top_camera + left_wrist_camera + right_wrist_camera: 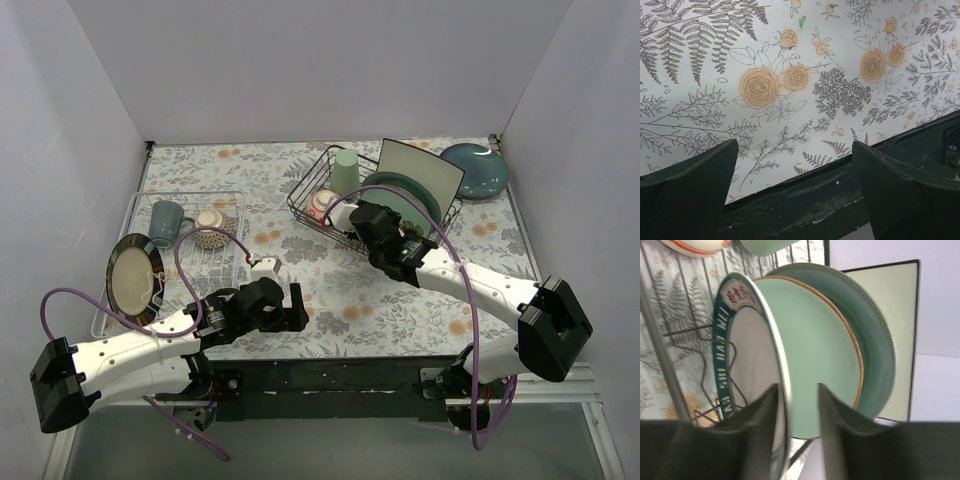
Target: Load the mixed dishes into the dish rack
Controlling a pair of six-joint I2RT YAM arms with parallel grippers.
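Right gripper (799, 390): my fingers spread, straddling the plate (747, 355) rim.
Plate: upright in the rack (303, 192), table's 1 o'clock.
Left gripper (795, 144): spread above the tablecloth (790, 75), 7 o'clock.

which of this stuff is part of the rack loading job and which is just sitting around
job: dish rack, pale green cup, red-orange bowl, white square plate, round green plates
lying about: pale wire tray, grey-green mug, gold-rimmed plate, small bowl

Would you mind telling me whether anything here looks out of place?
A teal plate sits on the table outside the rack, beyond its far right corner; the rack stands askew to the table's edges.
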